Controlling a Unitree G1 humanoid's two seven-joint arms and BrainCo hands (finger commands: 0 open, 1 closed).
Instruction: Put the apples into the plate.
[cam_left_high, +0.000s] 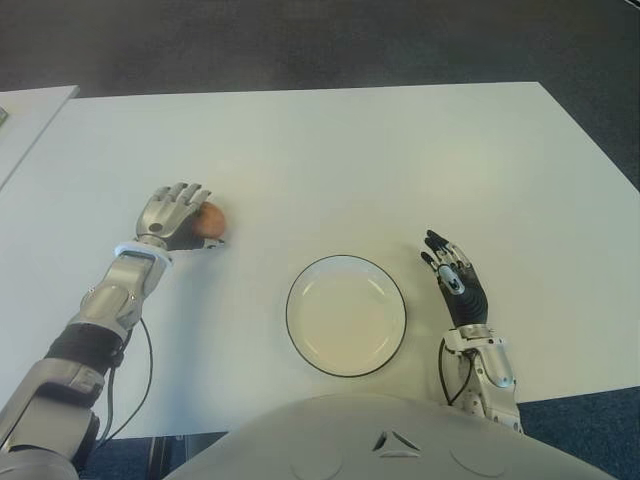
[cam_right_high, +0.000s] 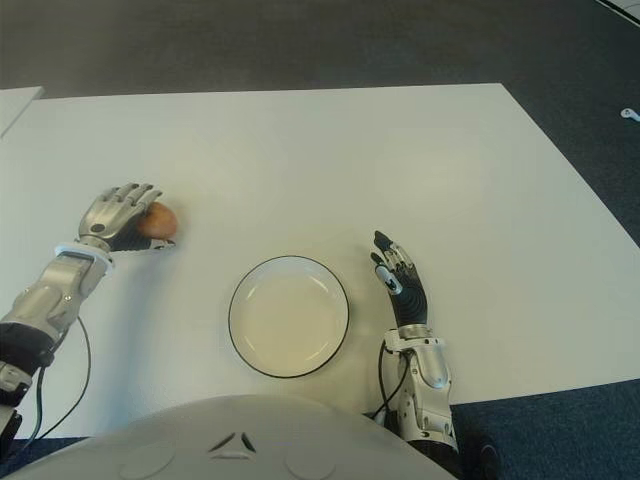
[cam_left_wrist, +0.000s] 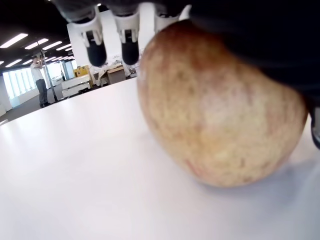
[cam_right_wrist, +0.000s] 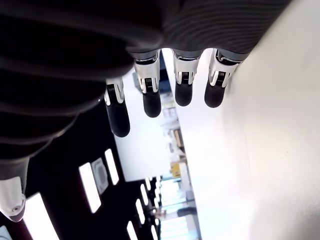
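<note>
A single reddish-yellow apple sits on the white table, at the left. My left hand arches over it from the near-left side, palm against the apple. In the left wrist view the apple rests on the tabletop and the fingers reach straight out past it, not wrapped round it. An empty white plate with a dark rim lies near the front edge, at the middle. To the plate's right is my right hand, its fingers straight and holding nothing.
A second white table's corner shows at the far left. Dark carpet lies beyond the table's far edge. A person stands far off in the room behind.
</note>
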